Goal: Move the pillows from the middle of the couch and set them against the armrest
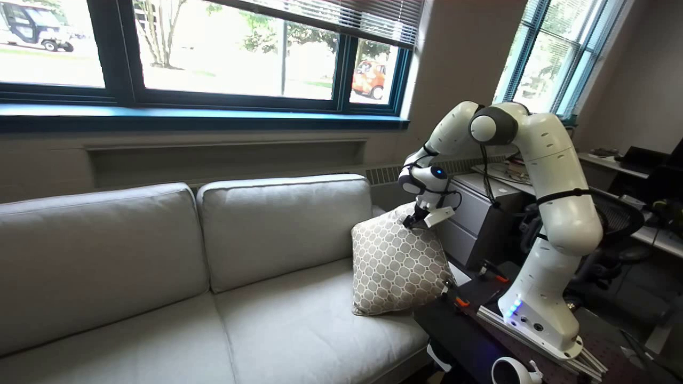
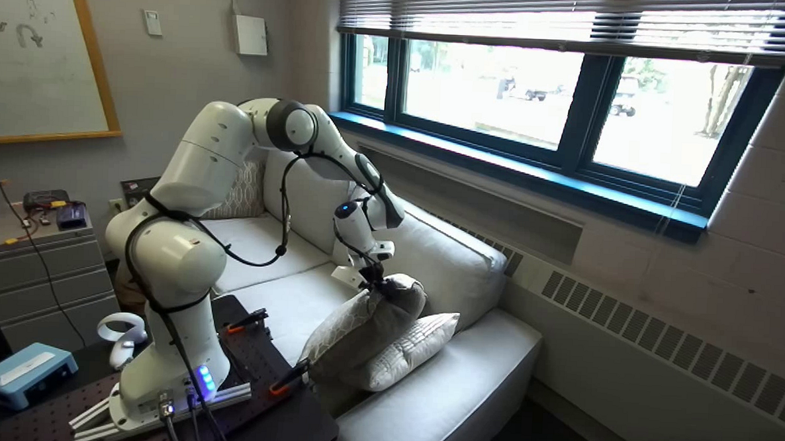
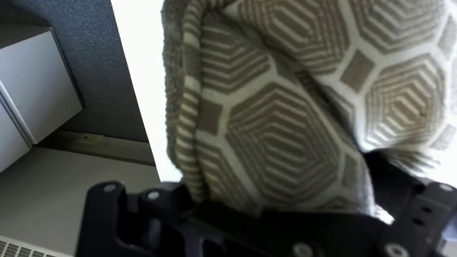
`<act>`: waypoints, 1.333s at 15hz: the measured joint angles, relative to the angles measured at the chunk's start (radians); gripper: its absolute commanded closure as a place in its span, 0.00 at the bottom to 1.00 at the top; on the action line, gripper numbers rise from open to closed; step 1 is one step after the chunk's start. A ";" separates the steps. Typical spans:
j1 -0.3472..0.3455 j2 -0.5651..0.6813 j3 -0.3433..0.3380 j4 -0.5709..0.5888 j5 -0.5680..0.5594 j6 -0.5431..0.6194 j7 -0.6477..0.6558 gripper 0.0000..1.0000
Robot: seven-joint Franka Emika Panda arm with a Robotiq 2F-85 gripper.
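Note:
The patterned pillow [image 1: 400,261], beige with white hexagon outlines, stands tilted at the end of the grey couch [image 1: 288,234]. It also shows in an exterior view [image 2: 338,327], its plain grey back bulging beside a light quilted pillow [image 2: 413,354]. The quilted pillow lies by the armrest [image 2: 468,389]. My gripper [image 1: 413,220] is at the patterned pillow's top corner, also in an exterior view [image 2: 371,282]. In the wrist view the jaws [image 3: 282,185] are open around bunched fabric of the patterned pillow [image 3: 285,139]. The fingertips are partly hidden in the cloth.
Another patterned pillow [image 2: 245,191] sits at the far end of the couch, partly behind the arm. The robot's dark table [image 2: 291,408] with orange-tipped clamps [image 2: 289,378] stands against the couch front. A filing cabinet [image 1: 467,208] stands beyond the armrest. The window wall is behind the backrest.

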 measured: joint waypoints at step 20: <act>0.002 -0.094 0.056 0.247 0.001 -0.002 0.050 0.00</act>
